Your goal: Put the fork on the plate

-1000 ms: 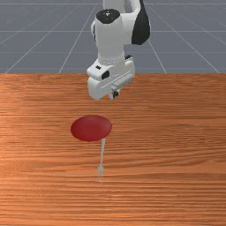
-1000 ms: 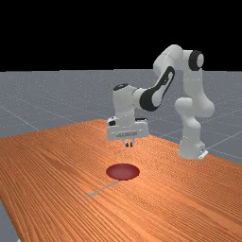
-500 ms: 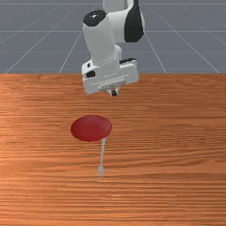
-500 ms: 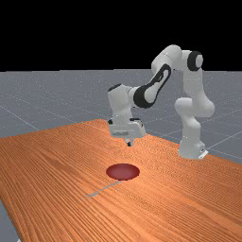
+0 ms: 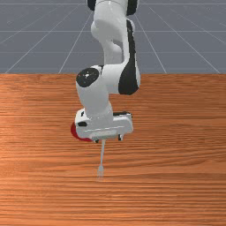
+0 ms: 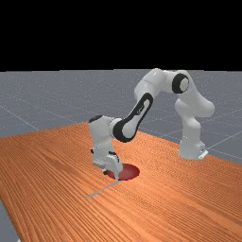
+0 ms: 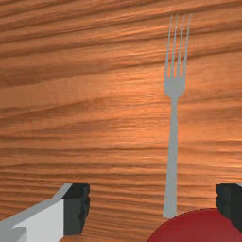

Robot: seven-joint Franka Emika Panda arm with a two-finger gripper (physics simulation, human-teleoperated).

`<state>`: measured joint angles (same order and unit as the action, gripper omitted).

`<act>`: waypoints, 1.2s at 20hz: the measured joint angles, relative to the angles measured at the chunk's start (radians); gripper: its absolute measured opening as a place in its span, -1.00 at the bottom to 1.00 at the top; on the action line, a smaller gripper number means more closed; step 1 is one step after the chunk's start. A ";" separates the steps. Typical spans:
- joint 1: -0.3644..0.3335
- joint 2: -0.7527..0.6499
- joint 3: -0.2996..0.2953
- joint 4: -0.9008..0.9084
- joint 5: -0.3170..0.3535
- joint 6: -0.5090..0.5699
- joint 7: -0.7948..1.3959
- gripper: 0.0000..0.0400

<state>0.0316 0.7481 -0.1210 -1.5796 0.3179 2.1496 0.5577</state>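
Wooden table (image 5: pixel 185 132): we hold our gripper (image 5: pixel 108 139), fingers spread, over the handle end of the fork (image 5: pixel 102 154), tines pointing near; the plate (image 5: pixel 76 131) lies beside that end, toward the front view's left.

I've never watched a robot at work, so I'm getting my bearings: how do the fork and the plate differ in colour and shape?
The fork is grey, while the plate is dark red. The fork is long and slim with four tines at one end; the plate is broad and round. Both lie on the wooden table, the fork's handle end by the plate's rim.
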 joint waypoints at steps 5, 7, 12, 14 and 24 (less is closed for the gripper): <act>-0.005 0.173 -0.010 0.156 -0.012 0.001 0.034 1.00; 0.010 0.213 -0.031 0.192 -0.036 -0.001 0.064 1.00; 0.023 0.229 -0.049 0.210 -0.058 -0.008 0.094 0.69; 0.020 0.231 -0.054 0.211 -0.061 -0.007 0.096 0.40; 0.064 0.058 -0.059 0.073 -0.070 0.018 0.100 -0.54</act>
<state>0.0957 0.8061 -0.1801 -1.5067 0.2477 2.1679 0.6577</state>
